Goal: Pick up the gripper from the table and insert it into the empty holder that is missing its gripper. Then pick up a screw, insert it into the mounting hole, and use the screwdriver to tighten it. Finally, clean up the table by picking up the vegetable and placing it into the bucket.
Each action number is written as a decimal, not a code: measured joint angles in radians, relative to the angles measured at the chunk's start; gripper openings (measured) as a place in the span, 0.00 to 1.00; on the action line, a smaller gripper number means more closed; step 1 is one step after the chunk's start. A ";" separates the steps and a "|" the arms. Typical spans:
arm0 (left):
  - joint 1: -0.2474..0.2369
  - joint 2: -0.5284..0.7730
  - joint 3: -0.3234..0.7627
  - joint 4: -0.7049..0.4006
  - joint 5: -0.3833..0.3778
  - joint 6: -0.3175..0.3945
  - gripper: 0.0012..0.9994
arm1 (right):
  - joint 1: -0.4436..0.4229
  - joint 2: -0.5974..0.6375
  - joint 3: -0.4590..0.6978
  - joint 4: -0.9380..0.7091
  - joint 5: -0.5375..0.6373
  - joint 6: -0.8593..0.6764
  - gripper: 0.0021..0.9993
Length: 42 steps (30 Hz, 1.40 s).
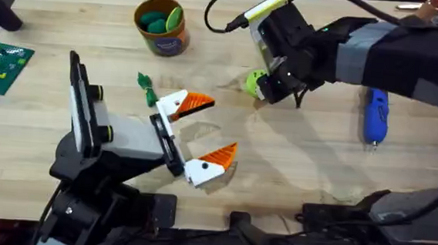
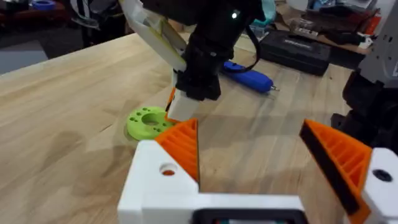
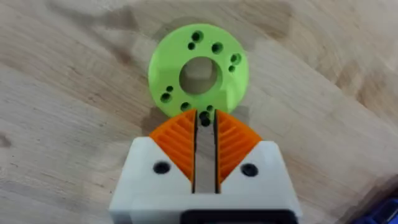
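Right gripper (image 3: 204, 121), white with orange ribbed pads, has its two fingers drawn together to a narrow slit, the tips at the near rim of one lime-green ring (image 3: 199, 70) that lies flat on the table (image 3: 56, 93). A small dark spot shows at the fingertips near that rim; whether anything is pinched between the pads cannot be told. The ring has one large centre hole and several small holes around it. In the overhead view this gripper (image 1: 261, 90) points down at the ring (image 1: 253, 82), and the left wrist view shows it (image 2: 180, 111) standing just beside the ring (image 2: 148, 121).

Left gripper (image 1: 204, 131) holds nothing, its two fingers spread wide above bare wood, near the right gripper on the side toward the arm bases.

One blue screwdriver (image 1: 375, 116) lies flat on the table beyond the right gripper's far side, well apart from the ring, on the table's right part. One orange-tan bucket (image 1: 162, 26) stands farther back and to the left of the right gripper, with green pieces inside. One small green vegetable-like piece (image 1: 146, 88) lies just beside the left gripper's upper finger. One green studded baseplate (image 1: 3, 66) sits at the table's far left edge.
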 joint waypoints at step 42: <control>0.000 0.000 0.000 0.000 0.000 0.000 0.99 | -0.001 0.052 0.021 0.016 0.030 -0.004 0.01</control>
